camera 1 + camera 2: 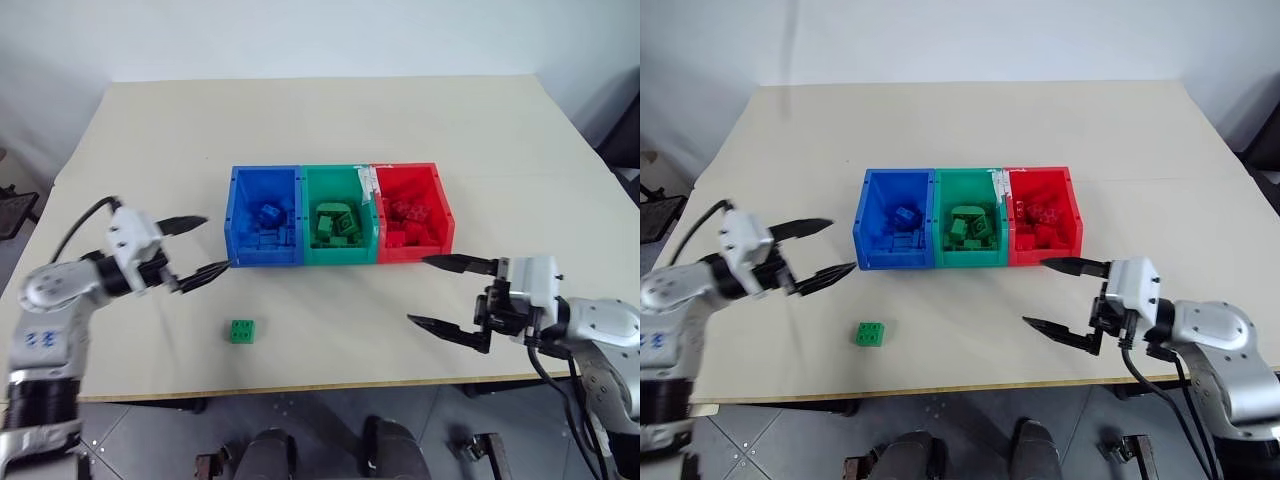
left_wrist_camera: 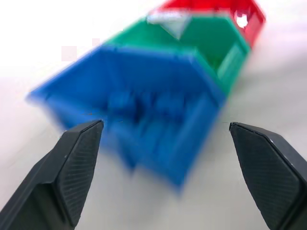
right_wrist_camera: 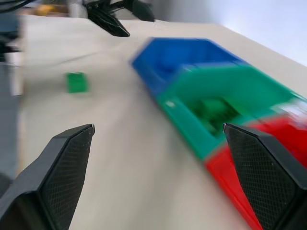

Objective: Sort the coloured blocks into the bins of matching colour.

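Note:
Three joined bins stand mid-table: the blue bin [image 1: 264,230], the green bin [image 1: 338,228] and the red bin [image 1: 411,226], each holding several bricks of its own colour. One small green block [image 1: 241,331] lies alone on the table in front of the blue bin. My left gripper [image 1: 198,246] hovers open and empty just left of the blue bin, pointing at it. My right gripper [image 1: 440,294] is open and empty in front of the red bin, pointing left. The left wrist view shows the blue bin [image 2: 144,115] between my wide-apart fingertips.
The cream table [image 1: 330,130] stretches wide behind the bins. Its front edge [image 1: 330,388] runs close below the loose green block and the right gripper. The right wrist view shows the green block [image 3: 76,82] and the left gripper [image 3: 117,14] beyond it.

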### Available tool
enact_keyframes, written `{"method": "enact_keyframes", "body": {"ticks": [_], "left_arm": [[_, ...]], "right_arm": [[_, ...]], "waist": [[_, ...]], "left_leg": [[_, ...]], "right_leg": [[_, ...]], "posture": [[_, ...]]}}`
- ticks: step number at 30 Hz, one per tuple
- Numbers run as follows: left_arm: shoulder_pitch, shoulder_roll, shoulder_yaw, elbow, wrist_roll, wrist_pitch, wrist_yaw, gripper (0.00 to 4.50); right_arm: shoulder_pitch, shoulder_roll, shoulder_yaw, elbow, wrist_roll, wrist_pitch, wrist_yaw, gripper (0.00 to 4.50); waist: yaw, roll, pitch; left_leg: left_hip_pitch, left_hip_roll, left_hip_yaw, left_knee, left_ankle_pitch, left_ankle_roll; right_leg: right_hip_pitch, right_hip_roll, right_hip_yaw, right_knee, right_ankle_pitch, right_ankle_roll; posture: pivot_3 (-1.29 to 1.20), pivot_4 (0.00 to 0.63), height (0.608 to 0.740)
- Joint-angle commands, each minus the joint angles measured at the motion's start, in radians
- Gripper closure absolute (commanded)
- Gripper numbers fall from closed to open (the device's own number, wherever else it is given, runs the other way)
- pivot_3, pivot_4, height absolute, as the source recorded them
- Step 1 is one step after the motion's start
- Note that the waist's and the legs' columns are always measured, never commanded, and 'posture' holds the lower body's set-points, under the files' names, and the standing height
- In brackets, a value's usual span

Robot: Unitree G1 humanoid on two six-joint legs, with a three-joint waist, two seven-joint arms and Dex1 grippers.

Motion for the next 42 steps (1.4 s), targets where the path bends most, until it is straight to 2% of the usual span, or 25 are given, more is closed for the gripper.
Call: {"method": "enact_keyframes", "body": {"ticks": [1, 6, 10, 14, 17, 19, 23, 27, 30, 35, 38, 42], "left_arm": [[0.095, 0.043, 0.093, 0.004, -0.028, -0.013, -0.033, 0.02], [0.257, 0.103, 0.177, -0.037, -0.049, 0.011, -0.095, 0.02], [0.309, 0.122, 0.151, -0.154, -0.098, 0.075, -0.127, 0.02], [0.306, 0.162, 0.013, -0.298, -0.100, 0.186, -0.153, 0.02], [0.229, 0.181, -0.168, -0.305, 0.104, 0.047, -0.134, 0.02], [0.167, 0.161, -0.248, -0.305, 0.161, 0.057, -0.091, 0.02], [0.107, 0.119, -0.301, -0.322, 0.158, 0.120, -0.051, 0.02], [0.099, 0.165, -0.366, -0.322, 0.223, 0.158, -0.060, 0.02], [0.093, 0.180, -0.392, -0.279, 0.280, 0.122, -0.052, 0.67], [0.068, 0.146, -0.395, -0.261, 0.256, 0.134, -0.041, 2.18], [0.048, 0.094, -0.373, -0.290, 0.182, 0.197, -0.029, 3.03], [-0.029, -0.017, -0.309, -0.342, 0.042, 0.341, 0.044, 3.02]], "right_arm": [[-0.046, -0.005, 0.040, 0.026, -0.010, -0.023, 0.052, 0.00], [-0.107, 0.015, 0.088, 0.099, -0.037, -0.079, 0.110, 0.00], [-0.127, 0.011, 0.103, 0.152, -0.057, -0.116, 0.145, 0.00], [-0.109, -0.005, 0.096, 0.157, -0.059, -0.110, 0.163, 0.00], [-0.069, -0.028, 0.082, 0.162, -0.076, -0.124, 0.178, 0.00], [-0.048, -0.035, 0.072, 0.153, -0.079, -0.122, 0.170, 0.00], [-0.024, -0.037, 0.058, 0.132, -0.071, -0.109, 0.146, 0.00], [0.055, -0.054, 0.022, 0.088, -0.071, -0.101, 0.124, 0.00], [0.080, -0.058, 0.008, 0.071, -0.073, -0.104, 0.114, 0.00], [0.114, -0.058, -0.014, 0.047, -0.074, -0.100, 0.095, 0.00], [0.138, -0.050, -0.040, 0.031, -0.071, -0.091, 0.055, 0.00], [0.205, -0.016, -0.117, -0.036, -0.038, -0.055, -0.052, 0.00]], "waist": [[0.008, -0.001, 0.000], [0.011, -0.001, 0.001], [0.021, -0.001, 0.001], [0.020, -0.001, 0.001], [0.022, -0.001, 0.001], [0.021, -0.001, 0.001], [0.016, -0.001, 0.001], [0.018, -0.001, 0.001], [0.020, -0.001, 0.001], [0.023, 0.000, 0.000], [0.024, 0.000, 0.000], [0.025, -0.001, 0.000]], "left_leg": [[0.000, 0.000, 0.000, 0.000, 0.000, 0.000], [0.000, 0.001, 0.000, 0.000, 0.000, 0.000], [0.000, 0.001, 0.000, 0.000, 0.000, 0.000], [0.000, 0.001, 0.000, 0.000, 0.000, 0.000], [0.000, 0.001, 0.001, -0.001, -0.001, 0.000], [0.000, 0.001, 0.001, -0.001, 0.000, 0.000], [0.000, 0.001, 0.002, -0.001, 0.000, 0.000], [0.000, 0.002, 0.002, -0.002, -0.001, -0.001], [0.000, 0.002, 0.002, -0.001, -0.001, -0.001], [0.001, 0.003, 0.002, 0.000, 0.000, -0.001], [0.001, 0.003, 0.002, 0.000, 0.000, -0.001], [0.000, 0.003, 0.001, 0.001, 0.000, -0.001]], "right_leg": [[0.000, 0.000, 0.000, 0.000, 0.000, 0.000], [-0.001, 0.000, 0.000, 0.000, 0.000, 0.000], [-0.001, 0.000, 0.000, 0.000, 0.000, 0.000], [-0.001, 0.000, 0.000, 0.000, 0.000, -0.001], [-0.001, 0.000, 0.000, 0.000, 0.000, -0.001], [-0.001, 0.001, 0.000, 0.000, 0.000, -0.001], [-0.001, 0.001, 0.000, 0.000, 0.000, -0.001], [-0.002, 0.002, 0.000, 0.001, 0.000, -0.001], [-0.001, 0.002, 0.001, 0.000, 0.000, -0.001], [-0.001, 0.002, 0.001, 0.001, 0.000, -0.003], [-0.001, 0.002, 0.001, 0.001, 0.000, -0.004], [-0.001, 0.002, 0.001, 0.001, 0.000, -0.003]], "posture": [[0.00, 0.150, 0.740], [0.00, 0.150, 0.740], [0.00, 0.150, 0.740], [0.00, 0.150, 0.740], [0.00, 0.150, 0.740], [0.00, 0.150, 0.740], [0.00, 0.150, 0.740], [0.00, 0.150, 0.740], [0.00, 0.150, 0.740], [0.00, 0.150, 0.740], [0.00, 0.150, 0.740], [0.00, 0.150, 0.740]]}}
